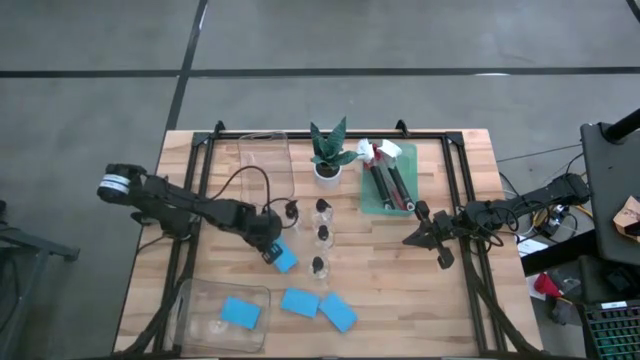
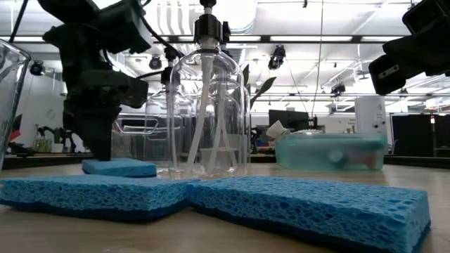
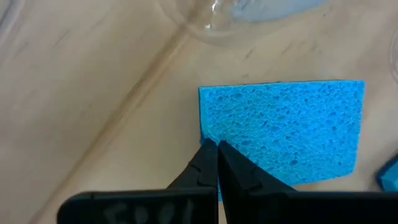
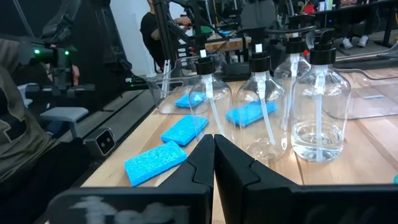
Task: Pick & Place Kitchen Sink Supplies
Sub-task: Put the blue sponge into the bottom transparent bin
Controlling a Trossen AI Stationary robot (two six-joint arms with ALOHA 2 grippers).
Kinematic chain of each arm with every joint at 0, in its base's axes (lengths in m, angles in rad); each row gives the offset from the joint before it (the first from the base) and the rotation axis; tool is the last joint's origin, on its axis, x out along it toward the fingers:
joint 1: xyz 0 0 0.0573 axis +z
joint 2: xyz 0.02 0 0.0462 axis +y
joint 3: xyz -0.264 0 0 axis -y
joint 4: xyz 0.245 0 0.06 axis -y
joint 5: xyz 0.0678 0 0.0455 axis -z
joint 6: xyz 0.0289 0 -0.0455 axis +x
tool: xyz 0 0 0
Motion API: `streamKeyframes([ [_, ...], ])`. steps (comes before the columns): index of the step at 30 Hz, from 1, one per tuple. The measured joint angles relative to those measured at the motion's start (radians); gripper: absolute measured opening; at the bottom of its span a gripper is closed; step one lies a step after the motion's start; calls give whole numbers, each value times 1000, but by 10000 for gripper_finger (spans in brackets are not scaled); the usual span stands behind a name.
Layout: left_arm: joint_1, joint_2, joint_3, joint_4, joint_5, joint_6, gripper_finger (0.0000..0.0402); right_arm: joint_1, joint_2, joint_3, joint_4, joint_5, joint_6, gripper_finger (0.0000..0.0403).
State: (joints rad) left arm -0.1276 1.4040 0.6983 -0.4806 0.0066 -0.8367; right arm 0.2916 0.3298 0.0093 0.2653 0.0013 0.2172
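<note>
Sponges four, pump bottles four, left hand and right hand closed, empty.

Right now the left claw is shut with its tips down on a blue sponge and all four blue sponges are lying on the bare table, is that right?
Not quite. The left claw is shut on the edge of a blue sponge, but only three sponges lie on the bare table; the fourth sponge sits inside the clear tray, as the high view shows.

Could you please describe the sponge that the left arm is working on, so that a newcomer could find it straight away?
Start at the row of clear bottles mid-table. Just left of it lies a blue sponge; unlike the other sponges, it sits under the shut left gripper.
</note>
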Motion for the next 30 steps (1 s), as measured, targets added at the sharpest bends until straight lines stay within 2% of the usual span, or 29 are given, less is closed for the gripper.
streamKeyframes([
  [8, 81, 0, 0, 4, 42, 15, 0, 0, 0, 0, 0, 0, 0, 8],
  [16, 134, -3, 19, 2, 148, 16, 0, 0, 0, 0, 0, 0, 0, 8],
  [30, 143, -1, 37, 62, 154, 46, 0, 0, 0, 0, 0, 0, 0, 8],
])
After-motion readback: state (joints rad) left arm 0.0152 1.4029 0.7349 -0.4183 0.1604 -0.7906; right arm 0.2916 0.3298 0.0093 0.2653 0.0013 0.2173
